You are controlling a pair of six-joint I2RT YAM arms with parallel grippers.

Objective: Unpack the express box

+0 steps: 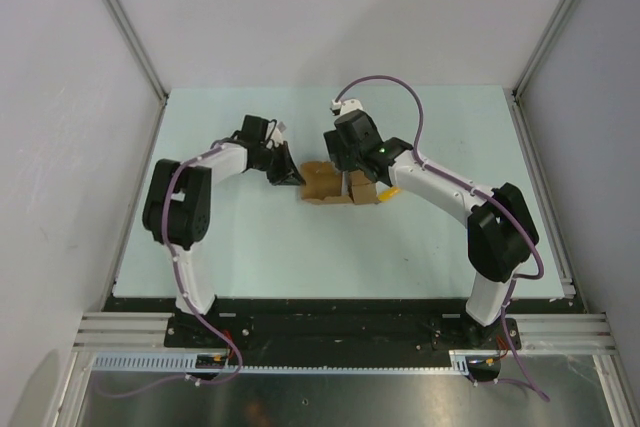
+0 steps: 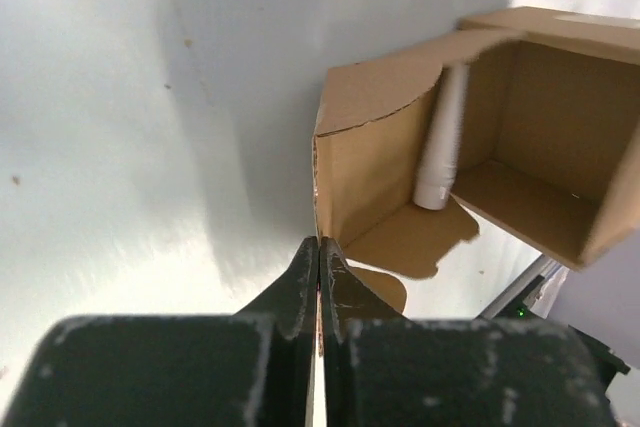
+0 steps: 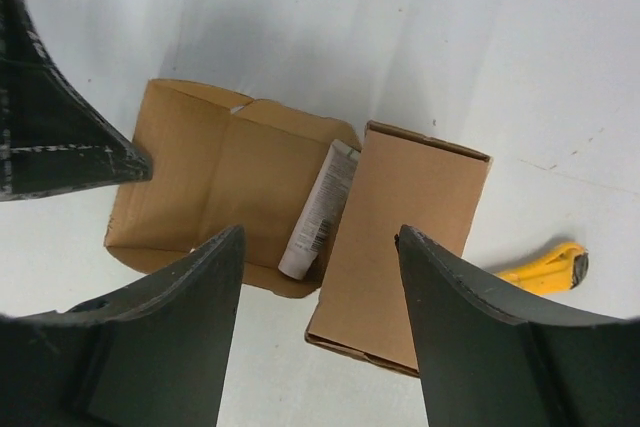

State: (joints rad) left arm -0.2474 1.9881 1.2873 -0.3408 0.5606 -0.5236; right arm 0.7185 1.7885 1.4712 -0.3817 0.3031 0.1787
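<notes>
The express box [image 1: 325, 185] is placed in the middle of the table [image 1: 250, 247], between the two arms. Its lid is already opened, and a flap is laid out flat on the table. A white tube [image 3: 320, 209] is seen in the mouth of the box, so it is not yet taken out; that part of the job is judged to be left. The fingers of the left gripper [image 2: 318, 257] are pressed together and seem to be clamped on the edge of a flap. The fingers of the right gripper [image 3: 320, 235] are held wide apart above the box and the tube, and nothing is held in them. A yellow cutter [image 3: 545, 267] is laid just beside the box. The table is pale, smooth and flat. It is closed in by plain white walls [image 1: 300, 7] on three sides.
</notes>
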